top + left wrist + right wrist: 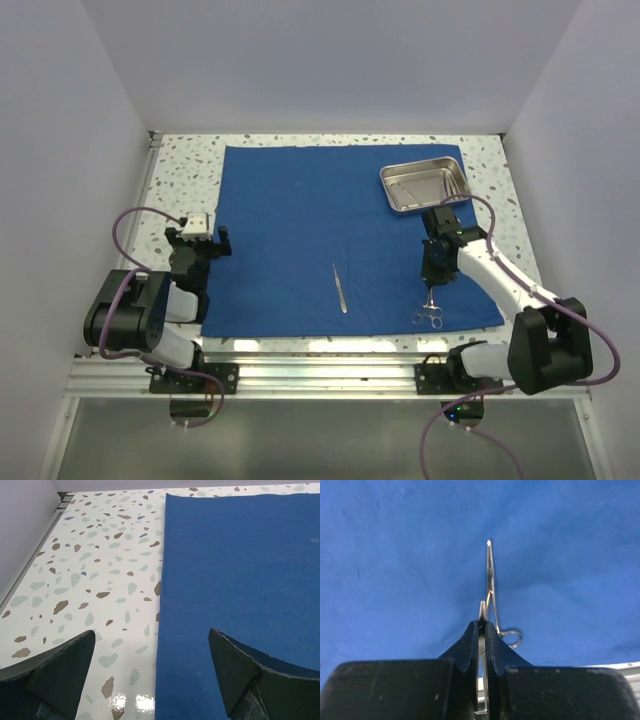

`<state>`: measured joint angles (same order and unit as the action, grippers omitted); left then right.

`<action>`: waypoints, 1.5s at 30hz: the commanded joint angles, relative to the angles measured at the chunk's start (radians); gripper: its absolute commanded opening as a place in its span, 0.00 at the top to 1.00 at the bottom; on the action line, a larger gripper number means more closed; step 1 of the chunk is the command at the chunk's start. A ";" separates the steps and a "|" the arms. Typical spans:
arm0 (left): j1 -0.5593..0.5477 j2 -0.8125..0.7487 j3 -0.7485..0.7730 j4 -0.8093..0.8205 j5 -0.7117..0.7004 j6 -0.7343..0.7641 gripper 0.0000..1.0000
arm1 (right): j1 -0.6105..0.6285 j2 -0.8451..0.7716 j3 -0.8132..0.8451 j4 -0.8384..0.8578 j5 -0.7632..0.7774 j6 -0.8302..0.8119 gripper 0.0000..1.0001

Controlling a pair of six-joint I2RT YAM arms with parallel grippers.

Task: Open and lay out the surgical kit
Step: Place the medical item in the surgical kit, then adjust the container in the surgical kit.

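**Left gripper** (151, 636): mine, empty, fingers wide apart. It hovers over the left border of the cloth, one finger above the speckled terrazzo table (100, 570) and the other above blue. It is well apart from every instrument.

**Royal-blue cloth wrap** (290, 220): fully opened and lying flat as one large sheet. It carries all the kit items but the forceps in my right gripper.

**Thin steel tweezers** (340, 288): already laid on the cloth near its near edge, about mid-width. Their long axis runs near to far. They lie between my two arms, closer to the right one.

**Ring-handled steel forceps** (490, 580): held in my right gripper (481, 626), whose fingers are pressed together on the shaft near the tips.
- The tips show at the fingertips; the ring out to the side belongs to a second forceps lying on the cloth.
- Only the short tips stick out past my fingers, over the second forceps.
- From overhead the forceps (430, 310) sit to the right of the tweezers, roughly parallel to them and near the cloth's near edge.
- I cannot tell whether the tips touch the cloth.
- My judgement is that the set-down depends on this alignment, lowering and releasing with the shaft kept parallel to the tweezers.

**Small shiny rectangular steel tray** (425, 188): holding a few thin instruments, on the far right corner of the cloth, beyond my right wrist.
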<state>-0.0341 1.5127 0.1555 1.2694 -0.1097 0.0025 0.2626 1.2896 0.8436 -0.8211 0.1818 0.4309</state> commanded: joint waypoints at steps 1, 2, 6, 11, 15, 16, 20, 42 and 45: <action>-0.003 -0.003 0.013 0.084 -0.018 0.008 0.00 | 0.006 0.042 -0.011 0.114 -0.021 0.026 1.00; -0.004 -0.003 0.013 0.084 -0.019 0.008 0.00 | 0.006 0.054 -0.009 0.129 -0.018 0.025 1.00; -0.004 -0.003 0.013 0.084 -0.018 0.008 0.00 | 0.004 0.117 0.009 0.192 -0.011 0.002 1.00; -0.004 -0.003 0.013 0.084 -0.018 0.008 0.00 | 0.006 0.157 0.055 0.180 -0.028 -0.021 0.36; -0.004 -0.003 0.013 0.084 -0.018 0.008 0.00 | 0.006 0.131 0.144 0.108 0.039 -0.063 0.07; -0.004 -0.003 0.013 0.084 -0.018 0.008 0.00 | 0.006 0.126 0.220 0.088 0.050 -0.073 0.06; -0.004 -0.003 0.013 0.084 -0.018 0.008 0.00 | 0.006 0.205 0.503 0.045 0.047 -0.130 0.05; -0.004 -0.003 0.013 0.084 -0.018 0.008 0.00 | -0.068 0.967 1.307 0.019 0.029 -0.147 0.12; -0.004 -0.003 0.013 0.085 -0.019 0.008 0.00 | -0.097 0.906 1.243 0.124 -0.133 -0.170 0.12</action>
<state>-0.0341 1.5127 0.1555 1.2697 -0.1097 0.0025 0.2047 2.3203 2.1120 -0.8219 0.1970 0.2790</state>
